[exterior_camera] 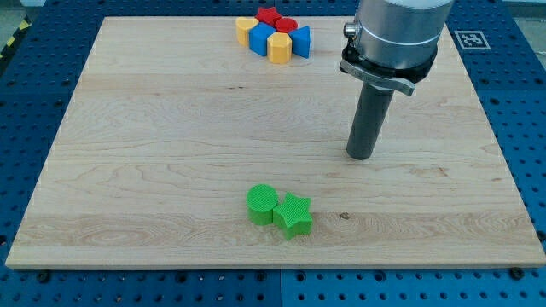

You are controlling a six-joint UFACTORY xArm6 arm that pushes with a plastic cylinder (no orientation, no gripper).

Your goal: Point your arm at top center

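My tip [360, 156] rests on the wooden board [153, 153], right of centre. It is well below and to the right of a cluster of blocks at the view's top centre: a red star [269, 14], a red block [287, 25], a yellow block [246, 31], a blue cube [262, 38], a yellow cylinder [279, 48] and a blue block [300, 41]. A green cylinder [262, 204] and a green star [293, 215] touch each other near the view's bottom centre, below and left of my tip.
The board lies on a blue perforated table [520, 102]. A fiducial marker [471, 38] sits off the board at the view's top right. The arm's grey body [397, 34] hangs over the board's top right part.
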